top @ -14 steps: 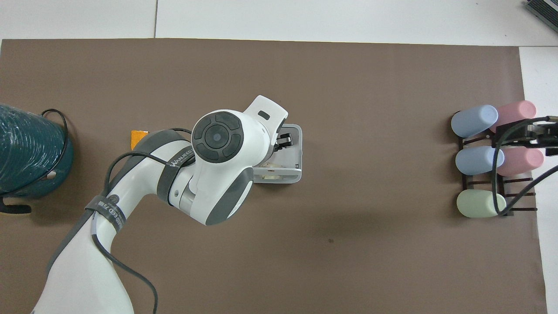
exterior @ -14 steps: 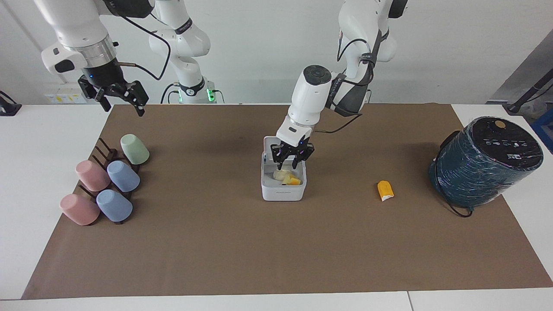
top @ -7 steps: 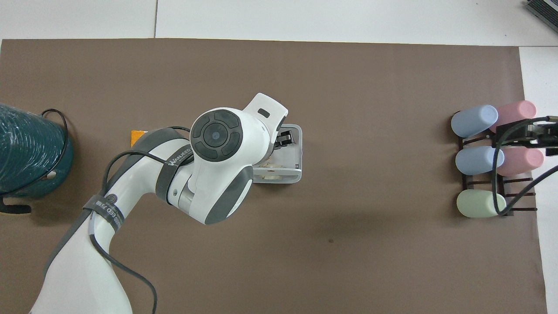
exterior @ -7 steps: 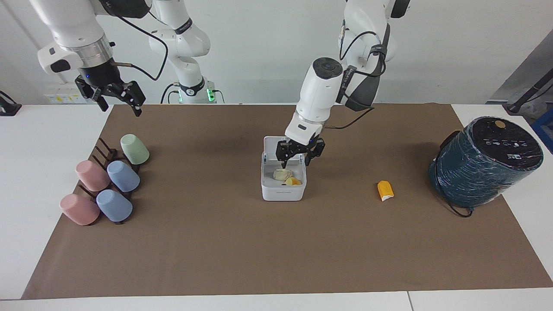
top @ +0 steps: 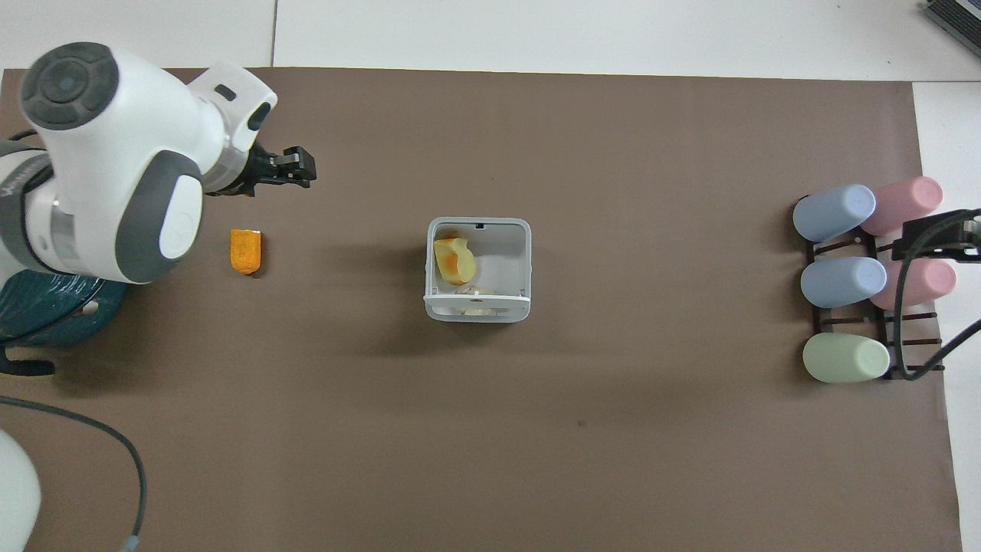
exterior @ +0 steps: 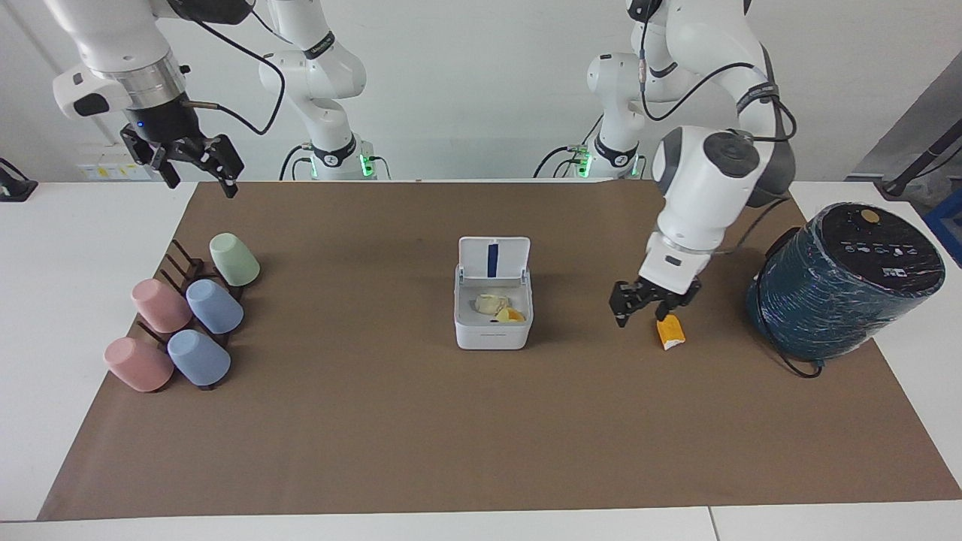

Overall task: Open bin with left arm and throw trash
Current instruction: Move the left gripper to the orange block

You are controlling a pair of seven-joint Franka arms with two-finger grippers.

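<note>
One scrap, the orange piece (exterior: pixel 670 331), lies at the facing view's right-centre beside my spread, empty left claw (exterior: pixel 649 299), so next I lower and pinch it, then carry it to the open bin (exterior: pixel 493 330) mid-frame (right claw (exterior: pixel 192 158) waits, released, upper left).

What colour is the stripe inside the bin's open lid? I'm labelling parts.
Blue, on the white lid of the bin; the facing view shows it best.

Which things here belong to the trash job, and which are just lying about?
Job:
- bin, lid up
- scraps in bin
- orange piece on the mat
- left gripper over it

Lying about:
- pastel cups on their rack
- teal cylinder
- right gripper, waiting
</note>
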